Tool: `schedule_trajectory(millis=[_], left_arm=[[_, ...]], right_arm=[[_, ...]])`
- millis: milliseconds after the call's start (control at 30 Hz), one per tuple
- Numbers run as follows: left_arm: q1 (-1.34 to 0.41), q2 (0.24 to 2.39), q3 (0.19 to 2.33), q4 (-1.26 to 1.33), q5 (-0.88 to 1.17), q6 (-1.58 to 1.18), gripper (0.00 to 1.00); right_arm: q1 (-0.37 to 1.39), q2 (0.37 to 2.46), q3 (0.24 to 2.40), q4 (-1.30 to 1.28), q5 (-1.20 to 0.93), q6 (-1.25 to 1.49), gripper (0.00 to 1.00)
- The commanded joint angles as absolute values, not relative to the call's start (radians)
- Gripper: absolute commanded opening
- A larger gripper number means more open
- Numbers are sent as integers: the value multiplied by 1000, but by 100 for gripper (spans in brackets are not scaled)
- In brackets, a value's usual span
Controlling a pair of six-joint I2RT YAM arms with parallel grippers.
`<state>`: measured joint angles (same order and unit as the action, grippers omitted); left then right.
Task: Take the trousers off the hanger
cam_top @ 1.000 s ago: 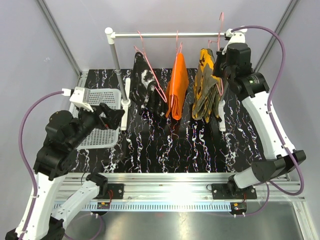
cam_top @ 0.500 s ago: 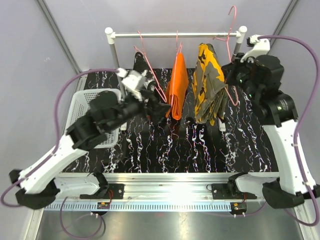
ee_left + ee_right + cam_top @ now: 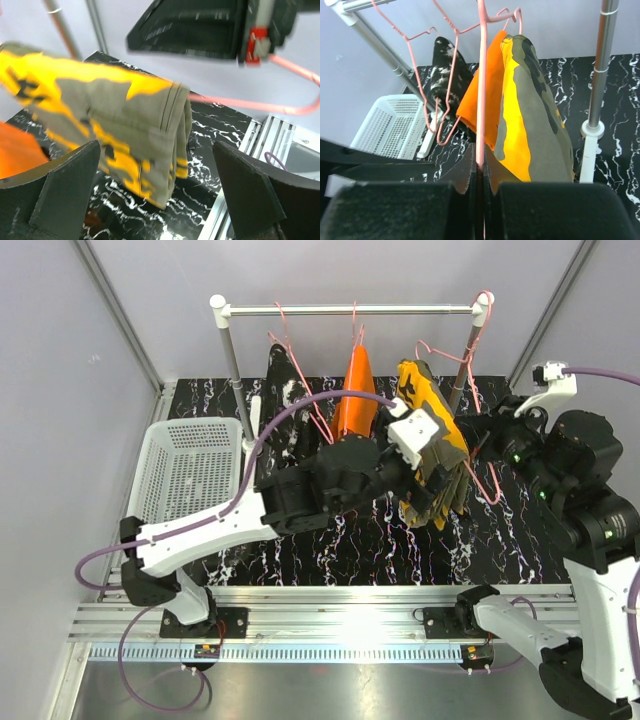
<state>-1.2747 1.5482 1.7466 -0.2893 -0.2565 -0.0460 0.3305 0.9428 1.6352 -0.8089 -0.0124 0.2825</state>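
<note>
Trousers: three folded pairs. Hangers: three, all pink wire. The camouflage pair (image 3: 445,445), yellow-orange and olive, is draped over the first hanger (image 3: 481,90) and hangs in front of the rail (image 3: 340,310), toward the right of the surface. In the right wrist view this hanger's hook is out of frame, past the top edge. The orange pair (image 3: 356,390) hangs on the second hanger (image 3: 356,330) at mid-rail. The black pair (image 3: 283,400), marked with white splashes, hangs on the third hanger (image 3: 300,380) to the left of it. Hands: two. The right hand (image 3: 480,170) is clamped on the wire of the first hanger, fingers pressed together around it. The left hand (image 3: 156,150) is spread wide, one finger either side of the folded edge of the camouflage pair; contact cannot be determined. The rail is a single horizontal bar carried on two upright posts, left (image 3: 232,370) and right (image 3: 470,350). One white perforated basket (image 3: 190,475) sits at the left of the surface. The surface (image 3: 340,540) is black with white marble veining, and an aluminium frame (image 3: 340,600) runs along its near edge. Plain pale grey walls (image 3: 150,290) enclose the back and sides.
</note>
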Motion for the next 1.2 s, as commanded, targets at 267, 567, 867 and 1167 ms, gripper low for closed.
schedule_trajectory(millis=[267, 567, 867, 1167], left_arm=[[-1293, 1680, 1873, -255, -331, -29, 96], [-1296, 1712, 1879, -253, -325, -23, 64], [-1296, 1716, 1870, -219, -388, -21, 30], [-1296, 1707, 1835, -117, -430, -26, 12]], right_arm=[[327, 851, 1669, -680, -80, 319, 0], [327, 845, 1680, -672, -103, 344, 0], [328, 835, 1669, -669, -117, 350, 0], [328, 827, 1658, -670, -155, 376, 0]])
